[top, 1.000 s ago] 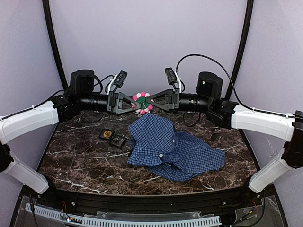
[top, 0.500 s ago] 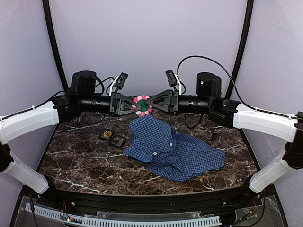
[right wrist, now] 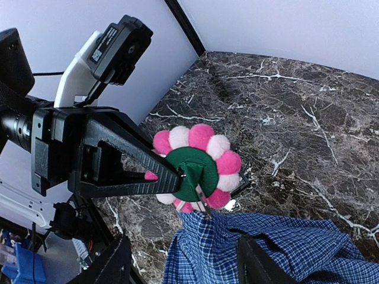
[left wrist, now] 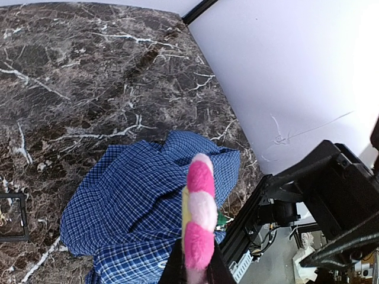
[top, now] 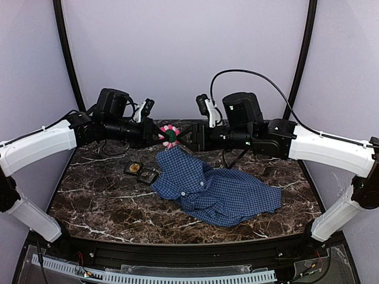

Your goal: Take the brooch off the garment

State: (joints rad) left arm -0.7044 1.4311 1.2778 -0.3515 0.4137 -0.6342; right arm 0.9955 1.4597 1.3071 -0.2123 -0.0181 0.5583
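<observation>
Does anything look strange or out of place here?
Yes. The blue checked shirt is partly lifted: one part hangs from the pink flower brooch, pinched in the left gripper, while the rest lies crumpled on the table.

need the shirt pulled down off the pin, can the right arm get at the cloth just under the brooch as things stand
Probably yes. The left gripper holds the brooch up, the shirt hangs from its pin, and the right gripper, jaws apart, sits astride that cloth with nothing between.
</observation>
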